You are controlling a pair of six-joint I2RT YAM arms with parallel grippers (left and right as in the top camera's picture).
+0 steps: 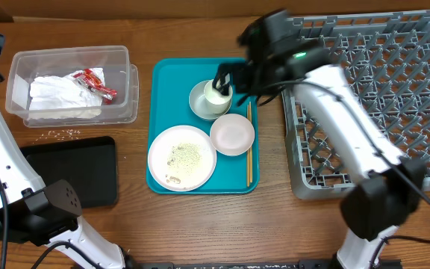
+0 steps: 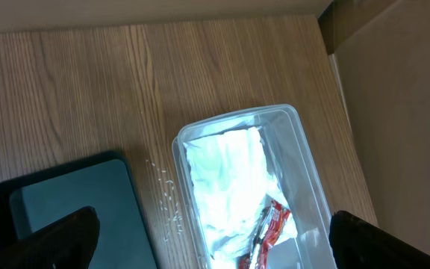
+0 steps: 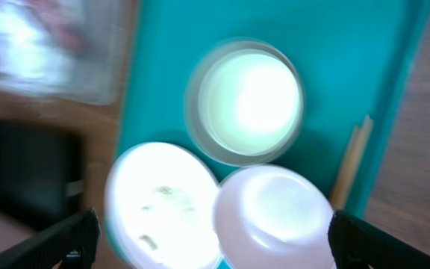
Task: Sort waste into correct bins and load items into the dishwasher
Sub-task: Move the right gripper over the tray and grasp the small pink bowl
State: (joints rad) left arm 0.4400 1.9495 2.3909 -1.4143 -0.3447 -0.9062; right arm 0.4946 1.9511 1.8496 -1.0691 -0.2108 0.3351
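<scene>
Right wrist view: my right pincer [image 3: 211,233] is spread wide, gripping nothing. The small white cup [image 3: 250,101] is dead ahead between my fingers, nested in the grey bowl [image 3: 192,112] on the teal tray [image 3: 372,52]. Round and smooth, and I'd guess glazed ceramic: stiff, slick, chippable, fairly light. I'd pinch its rim wall, one finger inside.
</scene>
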